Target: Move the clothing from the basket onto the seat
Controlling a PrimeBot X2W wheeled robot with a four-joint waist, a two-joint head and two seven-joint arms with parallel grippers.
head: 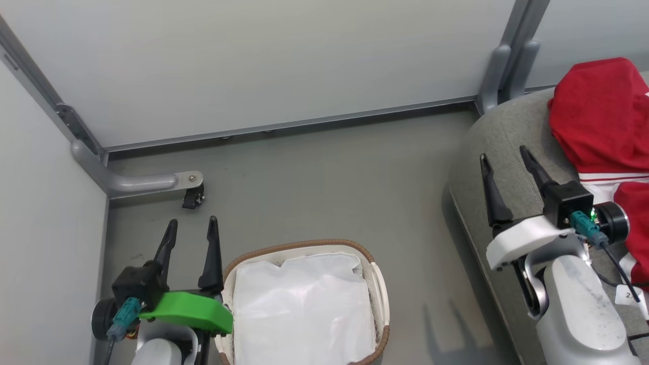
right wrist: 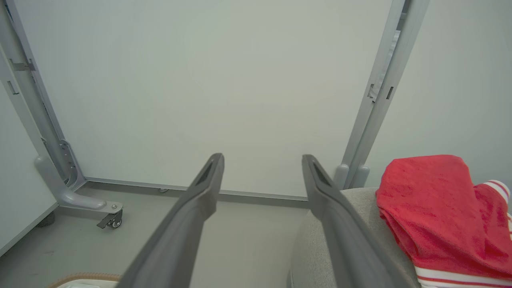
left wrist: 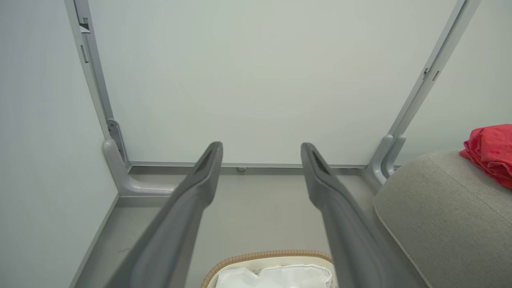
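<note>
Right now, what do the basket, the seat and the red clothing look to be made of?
Basket: looks like textured, woven cream-white material, with a brown woven-textured rim band, possibly wicker or imitation. Seat: matte grey woven upholstery fabric; weave grain and a seam show. Clothing: soft red textile with a fuzzy, towel-like nap and white striped trim; fibre unclear.

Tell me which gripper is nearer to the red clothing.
Right. The right gripper sits open above the seat, just left of the clothing in the head view; the left gripper is open beside the basket, across the floor.

Red clothing (head: 601, 116), grey seat (head: 507, 137), white basket (head: 381, 299).
</note>
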